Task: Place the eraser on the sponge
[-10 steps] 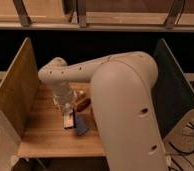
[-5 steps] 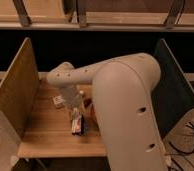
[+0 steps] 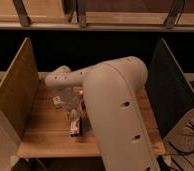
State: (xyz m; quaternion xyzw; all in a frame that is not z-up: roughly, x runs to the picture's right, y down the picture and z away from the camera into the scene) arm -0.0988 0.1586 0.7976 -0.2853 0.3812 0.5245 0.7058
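My gripper (image 3: 73, 114) hangs below the white arm, low over the middle of the wooden table (image 3: 45, 137). Right beneath it lies the eraser (image 3: 75, 126), a small bar with white and red-orange stripes, lengthwise toward the front edge. It sits at or over the left side of the sponge (image 3: 83, 130), whose blue edge shows just to the eraser's right, against the big arm link. I cannot see whether the eraser rests on the sponge or hangs just above it. Most of the sponge is hidden.
A small white cube (image 3: 56, 101) lies left of the gripper. Part of a small brown oblong thing shows behind it, mostly covered by the arm. Upright panels close the table on the left (image 3: 15, 95) and right (image 3: 170, 90).
The arm's forward link has swung slightly left and toward the front. The eraser has shifted with the gripper toward the blue sponge, which now shows less.
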